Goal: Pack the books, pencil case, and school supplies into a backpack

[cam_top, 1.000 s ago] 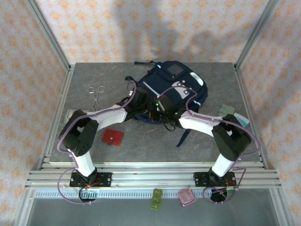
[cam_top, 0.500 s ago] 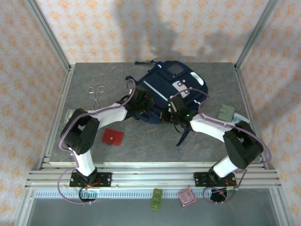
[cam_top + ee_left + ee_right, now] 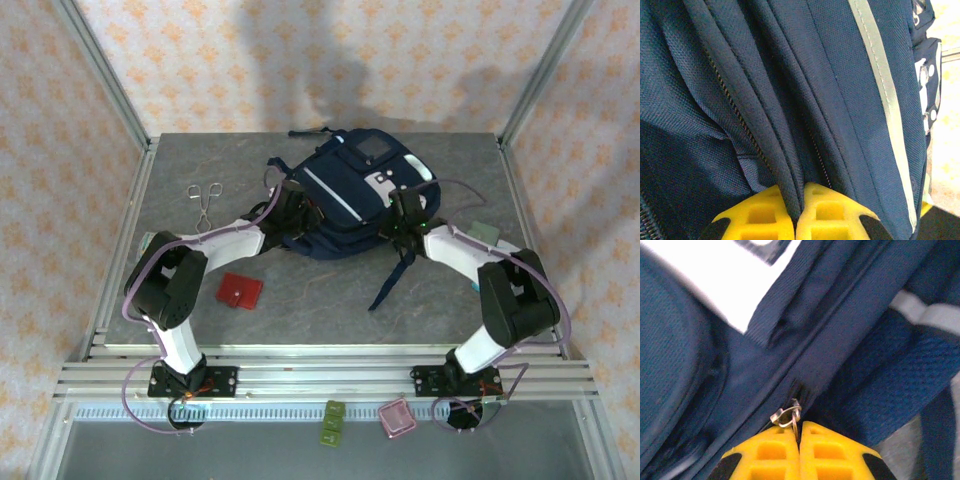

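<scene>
The navy backpack (image 3: 350,190) lies at the back middle of the table. My left gripper (image 3: 297,212) sits at its left edge, the yellow fingers (image 3: 765,215) shut on a fold of backpack fabric (image 3: 790,175) beside a zip. At the right edge my right gripper (image 3: 403,213) is shut on the metal zipper pull (image 3: 788,416), with the zip parted just behind it. The red square school supplies item (image 3: 240,290) lies flat on the table, in front of the left arm. The books and the pencil case are out of view.
Metal scissors (image 3: 205,200) lie at the back left. A grey-green square item (image 3: 487,232) sits near the right edge. A dark strap (image 3: 390,285) trails from the backpack toward the front. Green (image 3: 333,420) and pink (image 3: 397,418) items lie below the front rail.
My left gripper closed on the backpack fold. My right gripper travelled right and back along the backpack's edge with the zipper pull, and the backpack shifted slightly.
</scene>
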### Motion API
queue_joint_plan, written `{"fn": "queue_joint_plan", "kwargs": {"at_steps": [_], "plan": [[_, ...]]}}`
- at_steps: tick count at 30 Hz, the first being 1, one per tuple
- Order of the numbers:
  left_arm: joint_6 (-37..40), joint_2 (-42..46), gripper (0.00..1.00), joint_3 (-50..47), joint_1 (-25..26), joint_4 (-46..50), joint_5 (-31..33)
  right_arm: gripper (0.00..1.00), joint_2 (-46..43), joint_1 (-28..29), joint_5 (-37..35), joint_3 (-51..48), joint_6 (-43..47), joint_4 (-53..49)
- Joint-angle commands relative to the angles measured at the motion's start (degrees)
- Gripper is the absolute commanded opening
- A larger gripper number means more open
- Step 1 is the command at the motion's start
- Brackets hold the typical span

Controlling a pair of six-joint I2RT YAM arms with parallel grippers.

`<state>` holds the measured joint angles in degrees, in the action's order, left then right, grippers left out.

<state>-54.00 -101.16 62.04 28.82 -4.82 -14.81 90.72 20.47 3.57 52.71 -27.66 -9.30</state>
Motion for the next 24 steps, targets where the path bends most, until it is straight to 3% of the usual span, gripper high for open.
{"fn": "queue_joint_plan", "kwargs": {"at_steps": [1, 8, 15, 24], "plan": [[2.0, 3.5, 0.0, -1.6, -2.8, 1.1, 4.3, 0.0, 1.1, -4.3, -14.0, 2.3, -2.1, -3.5], [2.5, 3.1, 0.0, -1.2, -3.2, 1.2, 4.1, 0.0, 0.4, -4.8, -13.6, 0.8, -1.2, -2.8], [5.6, 0.3, 0.0, 4.4, -5.1, 4.5, 4.1, 0.0, -7.4, -4.4, -11.0, -6.1, -2.0, -2.7], [9.5, -4.6, 0.0, 14.1, -7.8, 7.7, 5.4, 0.0, -15.8, 2.1, -7.2, -13.4, -6.1, -3.0]]}}
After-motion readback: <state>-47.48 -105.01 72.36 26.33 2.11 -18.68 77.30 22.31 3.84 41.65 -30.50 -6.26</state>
